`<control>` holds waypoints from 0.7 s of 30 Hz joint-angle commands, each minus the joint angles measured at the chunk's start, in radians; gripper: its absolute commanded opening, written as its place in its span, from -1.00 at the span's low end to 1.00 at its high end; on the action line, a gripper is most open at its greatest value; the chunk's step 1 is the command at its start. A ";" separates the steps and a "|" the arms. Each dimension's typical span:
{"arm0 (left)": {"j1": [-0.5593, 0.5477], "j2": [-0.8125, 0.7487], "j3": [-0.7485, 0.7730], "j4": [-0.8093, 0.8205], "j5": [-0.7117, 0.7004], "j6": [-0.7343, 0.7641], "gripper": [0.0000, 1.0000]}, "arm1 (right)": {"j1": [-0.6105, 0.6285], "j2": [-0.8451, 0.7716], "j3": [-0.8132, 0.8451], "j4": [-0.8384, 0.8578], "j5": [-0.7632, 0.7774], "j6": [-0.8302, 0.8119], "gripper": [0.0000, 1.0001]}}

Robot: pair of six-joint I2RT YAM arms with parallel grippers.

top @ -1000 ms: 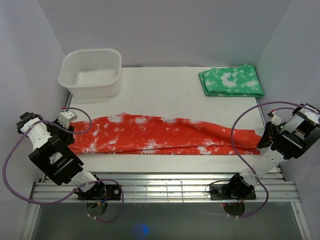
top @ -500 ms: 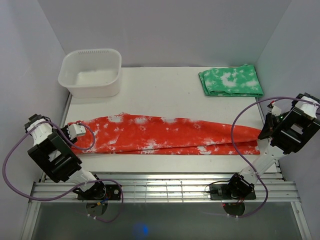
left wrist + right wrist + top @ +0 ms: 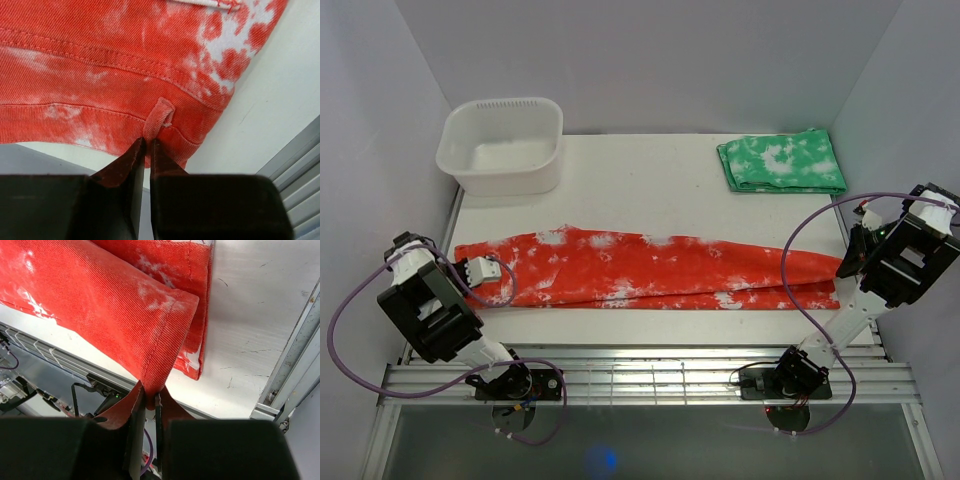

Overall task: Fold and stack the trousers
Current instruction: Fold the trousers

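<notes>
The red-orange trousers (image 3: 650,268) with white blotches lie stretched left to right across the near part of the white table (image 3: 640,190). My left gripper (image 3: 496,271) is over their left, waist end. In the left wrist view it (image 3: 147,142) is shut on the waistband (image 3: 125,65) at a belt loop, and that edge is lifted. My right gripper (image 3: 847,268) is at the right, leg end. In the right wrist view it (image 3: 150,390) is shut on a trouser leg's hem (image 3: 165,325) and holds it up off the table.
A white plastic tub (image 3: 502,145) stands at the back left. A folded green cloth with white blotches (image 3: 782,162) lies at the back right. A metal grille (image 3: 650,375) runs along the near edge. Walls close in both sides.
My left gripper has moved down and nearer over the waist end, carrying the waistband edge with it. My right arm lifted slightly with the hem, then held still.
</notes>
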 commanded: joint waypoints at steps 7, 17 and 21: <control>-0.008 0.004 0.201 -0.221 0.065 0.011 -0.02 | -0.022 0.012 0.072 0.118 0.014 0.011 -0.84; -0.012 -0.088 0.042 -0.237 -0.021 0.094 0.09 | -0.021 0.010 0.069 0.118 0.023 0.008 -0.84; -0.026 -0.092 -0.019 -0.157 -0.040 0.077 0.15 | -0.021 0.015 0.075 0.118 0.025 0.010 -0.84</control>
